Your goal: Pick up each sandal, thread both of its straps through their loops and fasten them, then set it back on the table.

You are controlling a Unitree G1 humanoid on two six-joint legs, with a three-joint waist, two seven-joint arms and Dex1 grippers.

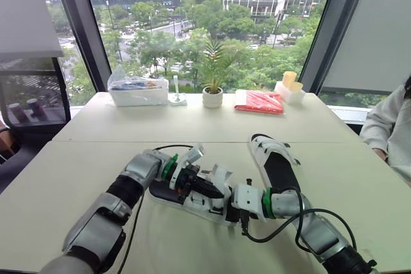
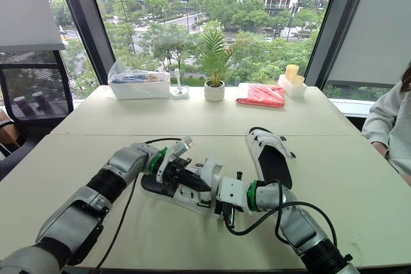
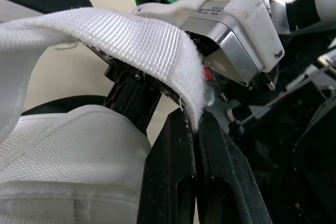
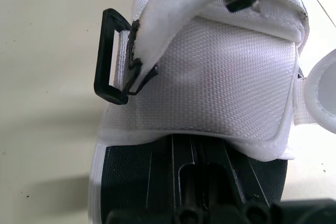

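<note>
Along the far edge of the table (image 1: pixel 192 126) a clear plastic box (image 1: pixel 138 91) of oddments is sitting toward the far left corner. A small potted plant (image 1: pixel 212 91) is standing at the middle of that edge. A flat red packet (image 1: pixel 259 102) is lying beside it, and a few stacked cups (image 1: pixel 289 88) are sitting toward the far right corner. A person's white sleeve (image 1: pixel 388 126) is resting over the right edge. None of these is crowding the work, which is happening near the near edge, about midway along it.

The second sandal (image 1: pixel 276 162) is lying flat just beyond the right arm, toward the right edge, with its black footbed facing up.

The worked sandal (image 1: pixel 164 192) is lying on the table between the two arms. The left hand (image 3: pixel 193 129) is reaching in from the left side. It is pinching the frayed end of a white strap (image 3: pixel 121 40) between fingers pressed tightly together and holding that end up above the white upper. The right hand (image 4: pixel 198 142) is meeting the sandal from the opposite end. Its fingers are lying pressed together, with their tips tucked under the edge of the upper. Whether they are gripping anything there is hidden. In the right wrist view a black rectangular loop (image 4: pixel 105 56) is sticking out from the side of the upper. The strap end is hanging just beside the loop, not passing through it.
</note>
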